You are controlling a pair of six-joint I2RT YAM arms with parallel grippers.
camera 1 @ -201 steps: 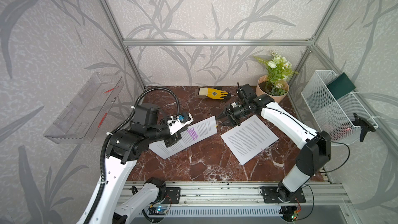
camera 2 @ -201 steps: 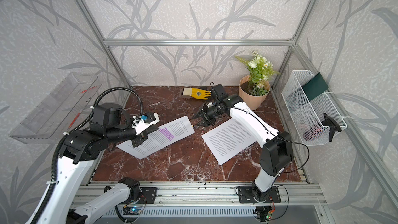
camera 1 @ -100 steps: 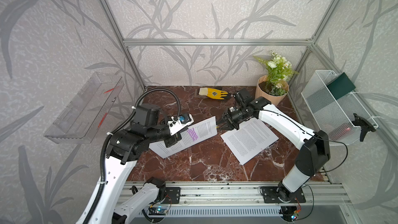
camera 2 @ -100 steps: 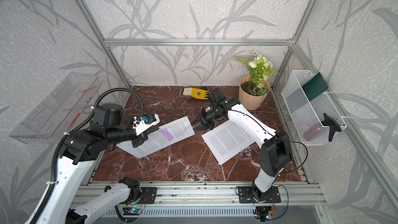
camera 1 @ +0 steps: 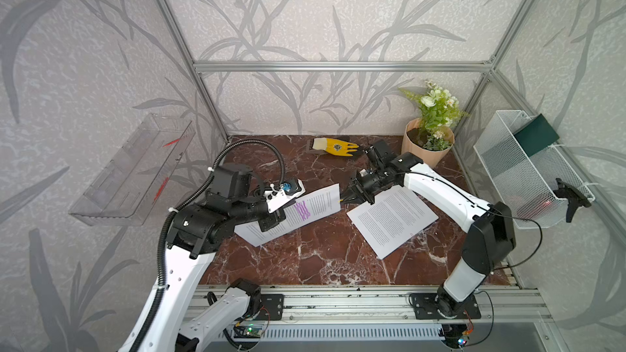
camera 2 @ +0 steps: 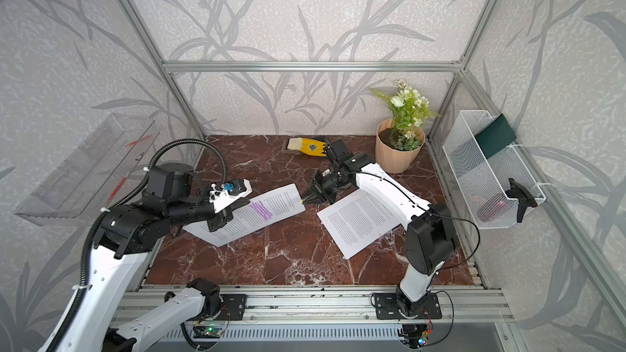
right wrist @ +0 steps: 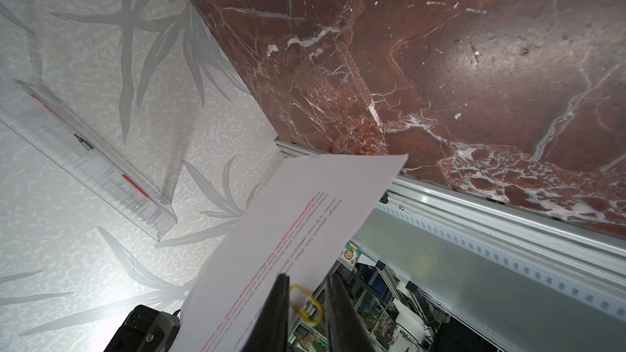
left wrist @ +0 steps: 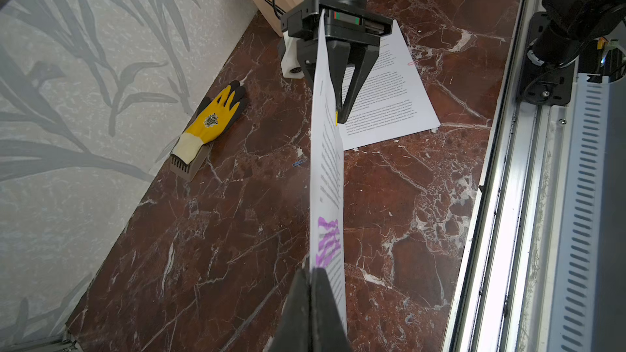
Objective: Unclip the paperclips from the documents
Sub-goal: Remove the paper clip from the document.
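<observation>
At the left end of the purple-marked document (camera 1: 315,204), the left claw (left wrist: 310,274) is pressed tight together, pinching that sheet and holding it up off the counter (camera 1: 321,259), tilted on edge. Just beside the document, on the yellow glove's (camera 1: 335,146) side, a bluish paperclip (left wrist: 298,163) lies loose on the marble. Now the document's right end: a gold paperclip (right wrist: 306,303) is clipped on its edge, and the right claw (left wrist: 341,115) is right there, its jaws a narrow gap apart with the gold wire sitting between them. One finger (right wrist: 281,294) is against the paper at the clip, the other looks just clear of it. Right of the marked document, near but apart, the plain document (camera 1: 393,220) lies flat, with a pink-red paperclip (left wrist: 412,63) on its front edge.
</observation>
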